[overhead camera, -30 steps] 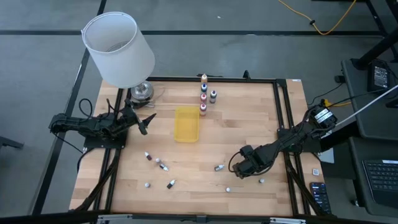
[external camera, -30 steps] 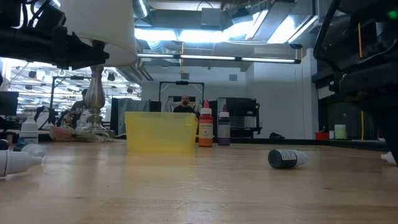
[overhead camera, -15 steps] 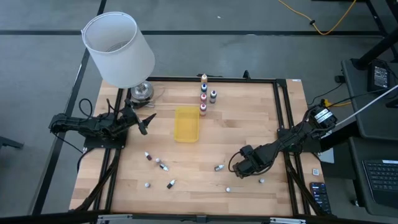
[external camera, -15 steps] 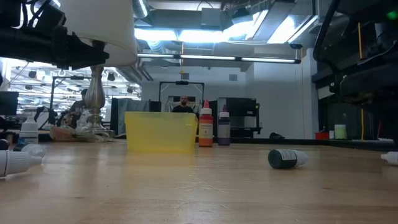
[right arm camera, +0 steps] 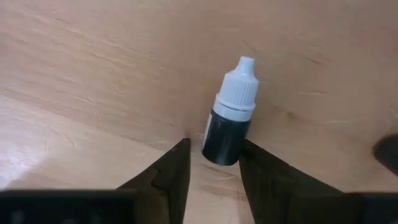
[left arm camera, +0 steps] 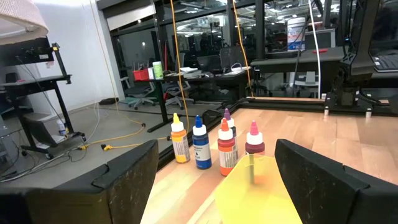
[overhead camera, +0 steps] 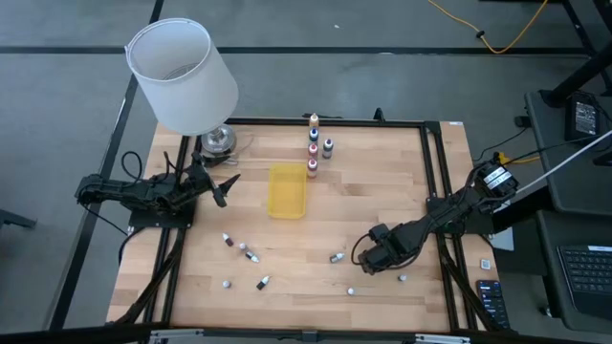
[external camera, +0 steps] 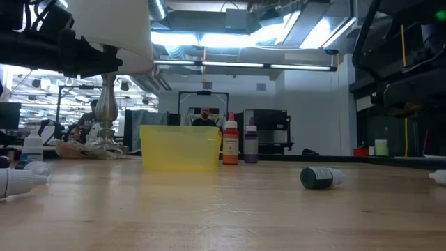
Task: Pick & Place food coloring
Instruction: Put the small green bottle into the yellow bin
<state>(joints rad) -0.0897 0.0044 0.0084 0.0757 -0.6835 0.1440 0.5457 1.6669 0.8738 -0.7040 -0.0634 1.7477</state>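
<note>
A: Where do we find the right gripper?

B: We see it low over the desk at about 4 o'clock from the desk's centre. Its jaws are closing on the base of a dark bottle with a white cap, which lies on the wood.

A: And the left gripper?

B: It waits at 9 o'clock, jaws apart, pointing at the yellow tray.

A: Where do we see the remaining bottles?

B: A row of upright bottles stands at 12 o'clock, just beyond the tray. Loose bottles lie scattered from 5 to 7 o'clock. A white lamp stands at 10 o'clock.
</note>
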